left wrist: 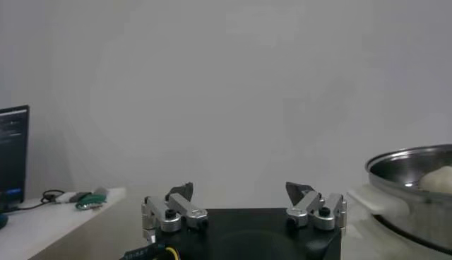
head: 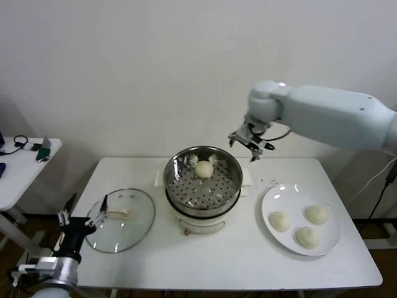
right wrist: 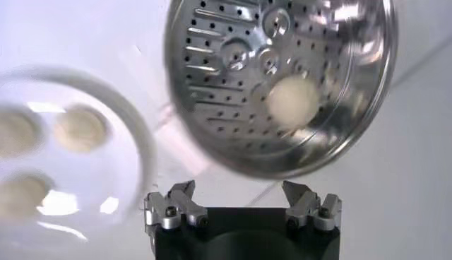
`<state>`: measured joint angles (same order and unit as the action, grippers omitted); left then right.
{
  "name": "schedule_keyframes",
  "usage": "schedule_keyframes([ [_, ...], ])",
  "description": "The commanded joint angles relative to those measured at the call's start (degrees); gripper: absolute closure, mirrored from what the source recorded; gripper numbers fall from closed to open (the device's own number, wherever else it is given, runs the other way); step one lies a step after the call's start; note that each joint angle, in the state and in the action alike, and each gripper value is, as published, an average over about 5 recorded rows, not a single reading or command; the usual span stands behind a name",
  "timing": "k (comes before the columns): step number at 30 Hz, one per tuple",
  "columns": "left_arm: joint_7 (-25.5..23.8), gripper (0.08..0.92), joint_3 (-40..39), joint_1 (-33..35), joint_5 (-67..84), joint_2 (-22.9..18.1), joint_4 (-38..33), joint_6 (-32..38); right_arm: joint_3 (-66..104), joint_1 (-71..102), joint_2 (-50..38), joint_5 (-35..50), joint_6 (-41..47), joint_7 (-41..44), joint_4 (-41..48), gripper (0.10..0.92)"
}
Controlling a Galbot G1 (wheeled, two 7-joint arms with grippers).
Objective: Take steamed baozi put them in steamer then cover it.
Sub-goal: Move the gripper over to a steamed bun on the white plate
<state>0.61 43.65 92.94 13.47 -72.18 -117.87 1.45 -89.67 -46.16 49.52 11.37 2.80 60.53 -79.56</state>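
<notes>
One cream-white dough bun (head: 205, 168) is seen on the perforated tray of the round stainless-steel steamer (head: 203, 162) at the middle of the white table (head: 211, 261). Three more buns (head: 305, 225) are left on the flat white plate (head: 272, 197) to its right. The right gripper (head: 250, 144) is held wide open and empty above the steamer's far right rim. The clear glass lid with white bar handle (head: 121, 218) lies flat to the steamer's left, and beside it the left gripper (head: 85, 219) is parked, spread wide, nothing held. A small white side table (head: 25, 162) stands further left.

This looks like a test room or lab, not a real kitchen. A plain white table (head: 205, 261) stands by a bare white wall (head: 155, 68). On the far left, a side desk (head: 18, 164) holds cables and a computer screen (left wrist: 13, 155).
</notes>
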Motion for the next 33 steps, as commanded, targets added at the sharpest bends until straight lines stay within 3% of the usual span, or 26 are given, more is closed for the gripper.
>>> schedule_keyframes([
  [1, 0.34, 0.177, -0.35, -0.18, 0.39, -0.17, 0.93, -0.27, -15.06, -2.83, -14.27, 12.72, 11.11, -2.04, -4.60, 0.203],
  [10, 0.43, 0.177, -0.40, 0.50, 0.42, -0.79, 0.35, -1.86, 1.58, 19.09, -17.71, 5.26, 13.46, -3.38, -1.17, 0.203],
  [19, 0.42, 0.177, 0.13, 0.94, 0.15, -0.66, 0.20, -2.22, 16.82, 36.06, -14.22, 0.73, 13.85, -4.80, 4.64, 0.203],
  [33, 0.38, 0.177, 0.22, 0.99, -0.63, -1.25, 0.64, -1.96, 22.66, 39.76, -7.56, -0.06, 12.92, -4.81, 11.61, 0.203],
])
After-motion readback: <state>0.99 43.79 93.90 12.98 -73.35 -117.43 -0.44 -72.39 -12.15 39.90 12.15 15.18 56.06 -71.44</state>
